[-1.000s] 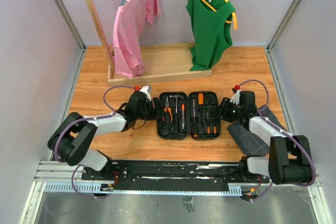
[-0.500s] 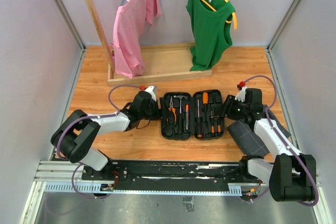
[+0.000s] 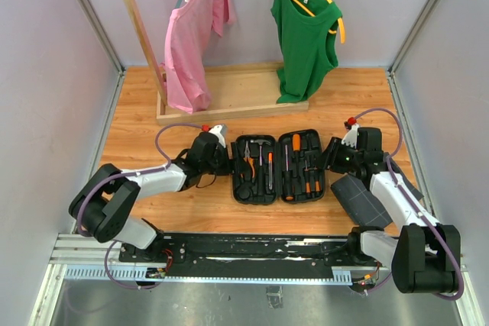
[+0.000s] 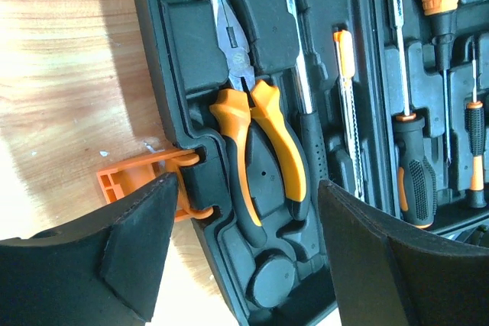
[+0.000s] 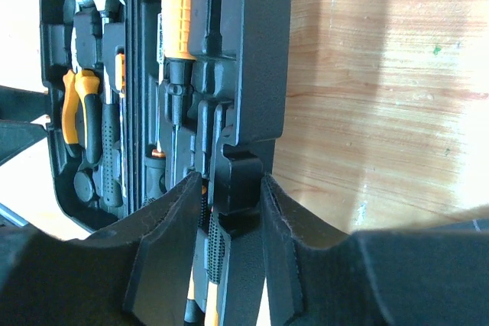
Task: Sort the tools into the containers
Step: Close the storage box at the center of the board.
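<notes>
Top external view: the black plastic clamshell tool case [image 3: 279,167] is seen lying open at the middle of the wooden table [image 3: 137,112], between the two arms. The orange-handled pliers [image 4: 260,158], the black-handled metal hammer [image 4: 313,143] and the black-and-orange-handled screwdrivers [image 4: 416,173] are seated in its moulded slots. The case is judged to be stiff, smooth-walled and fairly heavy when loaded, and its hinged halves could fold if it were lifted by one side. Hold is best taken on the raised outer rim, by the latch blocks. The right gripper [image 5: 229,215] is closed narrowly on the rim of the right half. The left gripper [image 4: 244,196] is spread wide over the left rim and the small orange latch [image 4: 137,177], with nothing held. Compared with a second ago, the case has been shifted slightly rightward and turned a little, the left jaws have been widened, and the right elbow has been swung outward by the dark grey flat tray [image 3: 359,202].
</notes>
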Robot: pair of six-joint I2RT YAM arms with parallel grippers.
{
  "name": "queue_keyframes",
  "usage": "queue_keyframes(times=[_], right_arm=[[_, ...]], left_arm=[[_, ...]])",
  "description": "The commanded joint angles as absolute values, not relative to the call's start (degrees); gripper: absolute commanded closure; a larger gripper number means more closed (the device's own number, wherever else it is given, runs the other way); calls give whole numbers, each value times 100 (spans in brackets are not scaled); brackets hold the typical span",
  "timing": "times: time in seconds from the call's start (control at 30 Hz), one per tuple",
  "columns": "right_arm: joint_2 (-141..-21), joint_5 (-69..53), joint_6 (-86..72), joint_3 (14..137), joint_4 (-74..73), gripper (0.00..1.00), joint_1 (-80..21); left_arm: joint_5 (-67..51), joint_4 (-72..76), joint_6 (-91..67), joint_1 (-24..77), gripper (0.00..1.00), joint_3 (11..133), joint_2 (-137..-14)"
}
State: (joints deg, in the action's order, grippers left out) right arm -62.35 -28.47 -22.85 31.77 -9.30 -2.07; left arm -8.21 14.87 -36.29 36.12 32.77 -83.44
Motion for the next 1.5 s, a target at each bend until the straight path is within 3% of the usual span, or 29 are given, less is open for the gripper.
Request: queue_keyframes(times=[0.0,0.3,0.73,1.03,1.47], right_arm=[[-6189,-3425,-2356,3331,-932,63,-237],[-6197,-3442,-2348,3313,-923,63,-229],[-6201,-3517,-2364,3356,-921,64,-220],[-6192,-3531,-2374,3338,-924,64,-220],[-6249,-3604,-2364,3366,-923,64,-220]], left_arm=[[-1186,1710,-3616,3509,23,3396,-8050],[-1133,1506,-3527,3339,23,3299,-7772],[309,632,-3367,3173,38,2950,-7198],[559,498,-3240,3173,46,3044,-7564],[477,581,-3076,3173,48,3185,-7996]])
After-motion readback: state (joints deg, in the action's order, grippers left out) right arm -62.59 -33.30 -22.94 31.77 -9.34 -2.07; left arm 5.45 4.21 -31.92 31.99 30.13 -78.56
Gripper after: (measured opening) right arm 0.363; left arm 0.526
